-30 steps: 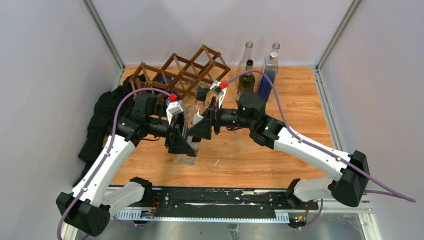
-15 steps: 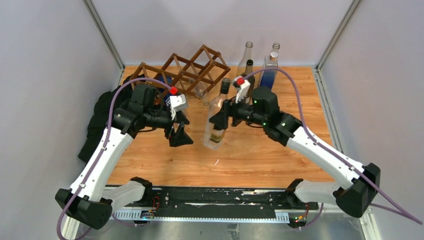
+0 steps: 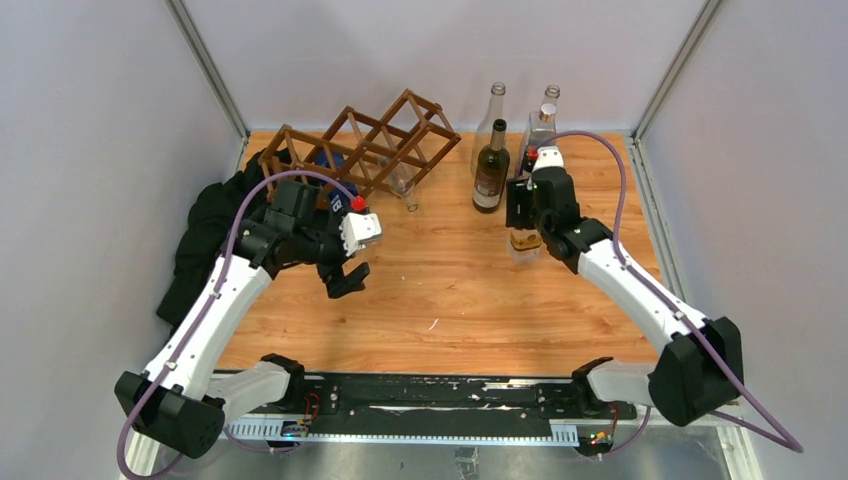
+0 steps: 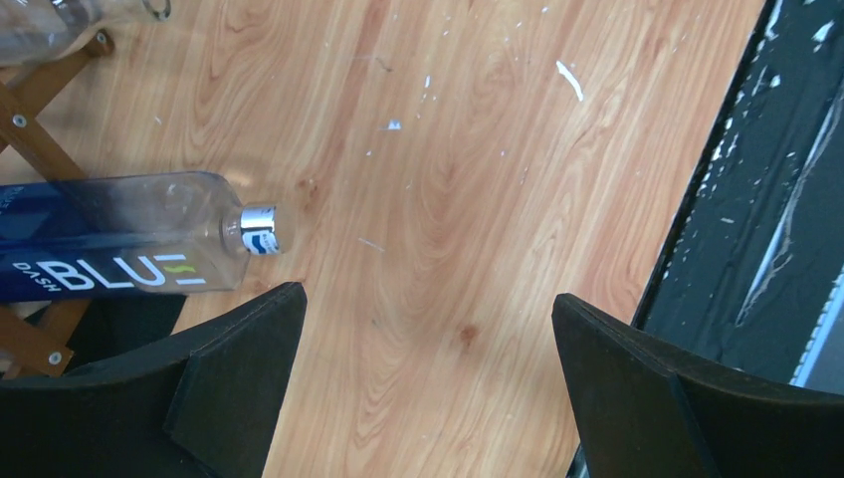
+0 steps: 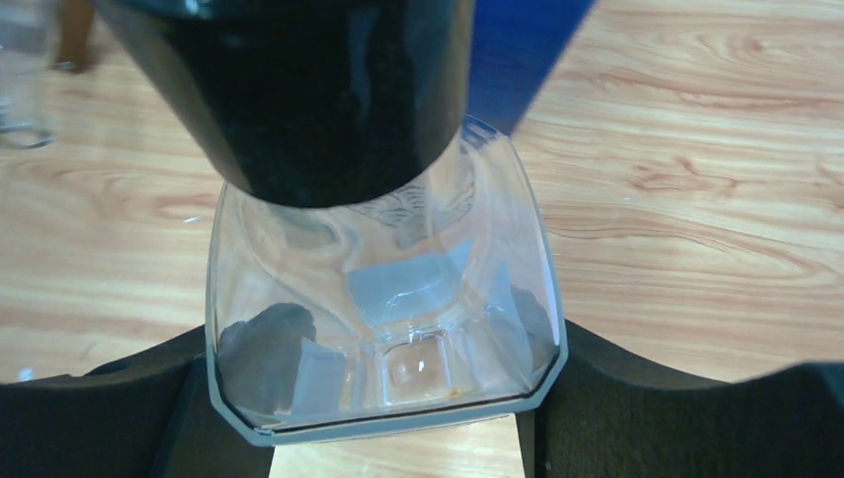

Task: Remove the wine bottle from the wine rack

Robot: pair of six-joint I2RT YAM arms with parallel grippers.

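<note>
The wine bottle [image 5: 398,279], a clear one with a dark neck, is already off the wine rack [image 3: 375,140] and well apart from it, at the right rear of the table [image 3: 450,300], just beside the dark bottle [image 3: 490,170] that stands there among other bottles. The right gripper [image 5: 378,349] holds it, with the jaws clamped on the two sides of the glass body. We judge that the step in hand is the setting down: the lift out of the rack is done and only the placing and the release are left. The long axis of the bottle seems to run about vertical, with the neck pointing up toward the wrist camera and the base pointing down to the wood. We cannot tell if the base already touches the table. The next move, in our opinion, calls for a slow lowering until the base rests flat, then for parting the jaws and drawing the arm back without knocking the standing bottles close by. The left gripper [image 4: 428,388] hangs near the rack with its jaws wide apart and nothing between them. Below it a blue-labelled bottle [image 4: 129,249] lies in the rack.
</note>
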